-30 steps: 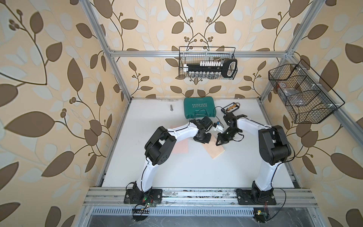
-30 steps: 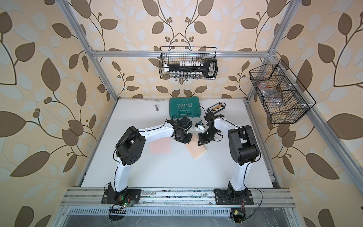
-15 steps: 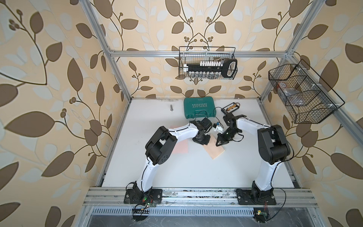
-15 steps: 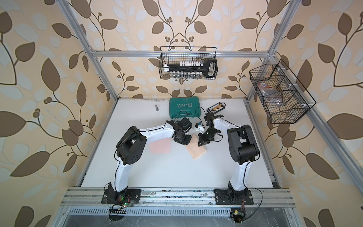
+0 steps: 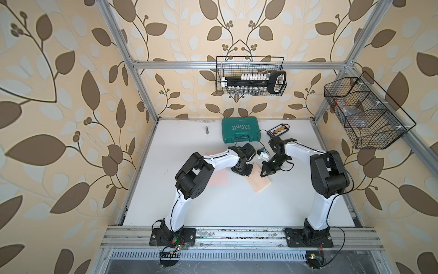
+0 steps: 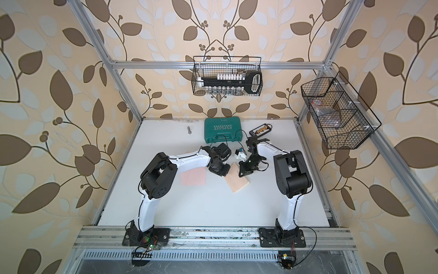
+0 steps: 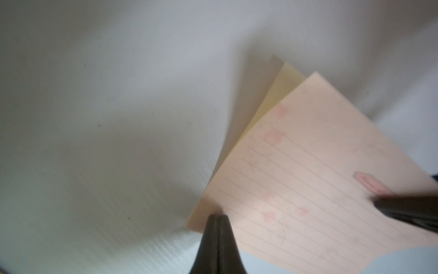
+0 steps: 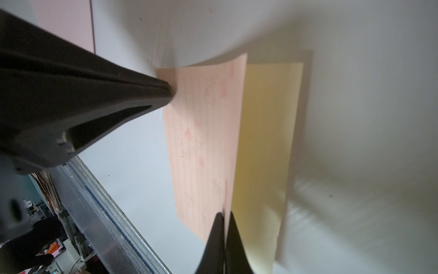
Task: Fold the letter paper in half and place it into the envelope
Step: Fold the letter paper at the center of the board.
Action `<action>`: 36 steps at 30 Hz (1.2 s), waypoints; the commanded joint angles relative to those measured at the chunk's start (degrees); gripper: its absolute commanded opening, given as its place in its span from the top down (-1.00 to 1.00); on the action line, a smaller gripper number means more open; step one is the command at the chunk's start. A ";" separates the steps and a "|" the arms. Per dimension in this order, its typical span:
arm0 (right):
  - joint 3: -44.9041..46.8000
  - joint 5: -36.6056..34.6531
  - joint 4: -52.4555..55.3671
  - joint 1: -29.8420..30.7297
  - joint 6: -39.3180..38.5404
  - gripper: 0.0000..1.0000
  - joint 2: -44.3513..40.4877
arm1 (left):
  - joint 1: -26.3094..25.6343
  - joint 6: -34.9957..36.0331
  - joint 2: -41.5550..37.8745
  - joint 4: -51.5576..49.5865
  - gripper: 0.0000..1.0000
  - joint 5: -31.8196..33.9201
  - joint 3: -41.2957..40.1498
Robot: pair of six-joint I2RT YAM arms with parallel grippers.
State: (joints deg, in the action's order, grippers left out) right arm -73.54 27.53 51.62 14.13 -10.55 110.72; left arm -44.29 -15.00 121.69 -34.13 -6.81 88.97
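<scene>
The letter paper [image 5: 258, 181] [image 6: 237, 182] lies at mid-table, doubled over on itself. Its lined peach-tinted half [image 7: 320, 166] [image 8: 203, 142] is raised over the pale yellow half [image 7: 279, 87] [image 8: 267, 142]. My left gripper [image 5: 246, 172] [image 6: 224, 173] [image 7: 217, 217] is shut and presses on the paper at one end of the fold. On the free edge of the raised half my right gripper [image 5: 263, 172] [image 6: 241, 173] [image 8: 224, 214] is shut too. The pink envelope [image 5: 218, 178] [image 6: 192, 178] [image 8: 64, 21] lies flat to the left, partly hidden under my left arm.
A green tool case [image 5: 240, 132] stands at the back, with a bolt [image 5: 207, 130] to its left and a small black bit holder [image 5: 277, 129] to its right. A little white-and-blue part [image 5: 262, 154] lies between my wrists. Wire baskets [image 5: 251, 76] hang on the walls.
</scene>
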 commanded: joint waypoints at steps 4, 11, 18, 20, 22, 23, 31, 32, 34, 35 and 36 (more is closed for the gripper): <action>-6.51 -3.11 3.25 0.23 -0.39 0.91 3.95 | -0.27 0.31 0.27 -3.07 1.00 1.88 -3.00; -10.75 -6.58 4.11 0.23 0.42 0.50 4.66 | -0.36 -2.32 -0.35 -4.27 1.00 1.01 -2.91; -10.77 -18.86 3.69 0.00 3.91 0.12 -2.06 | -0.36 -4.47 0.05 -5.28 1.00 0.45 -2.21; -10.65 -22.20 3.65 -0.39 5.57 0.12 -4.83 | -0.40 -4.97 0.16 -5.43 1.00 0.28 -2.16; -10.17 -24.29 3.16 -0.74 9.24 0.42 -8.47 | -0.36 -5.54 0.12 -5.62 1.00 0.20 -2.32; -9.54 -24.38 2.61 -0.63 11.65 0.79 -9.92 | -0.40 -5.73 0.16 -5.68 1.00 0.05 -2.32; 12.93 -12.42 -18.25 7.61 46.42 1.00 -22.30 | -0.37 -7.52 0.47 -6.61 1.00 -0.30 -2.36; 15.40 -11.52 -20.34 8.25 50.04 1.00 -21.89 | -0.38 -7.68 0.37 -6.72 1.00 -0.24 -2.37; 20.06 -11.02 -25.21 10.40 56.80 1.00 -21.18 | -0.37 -8.15 0.15 -6.98 1.00 -0.31 -2.41; 21.72 -10.96 -27.78 11.70 58.86 1.00 -21.16 | -0.38 -8.38 0.01 -7.00 1.00 -0.40 -2.56; 22.80 -11.67 -29.38 13.11 60.85 1.00 -20.92 | -0.38 -8.70 -0.20 -7.00 1.00 -0.47 -2.87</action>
State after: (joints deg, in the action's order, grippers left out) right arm -53.80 14.17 30.87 24.80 36.27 89.32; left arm -44.29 -21.93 121.08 -34.41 -7.29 87.88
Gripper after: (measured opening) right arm 0.047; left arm 0.046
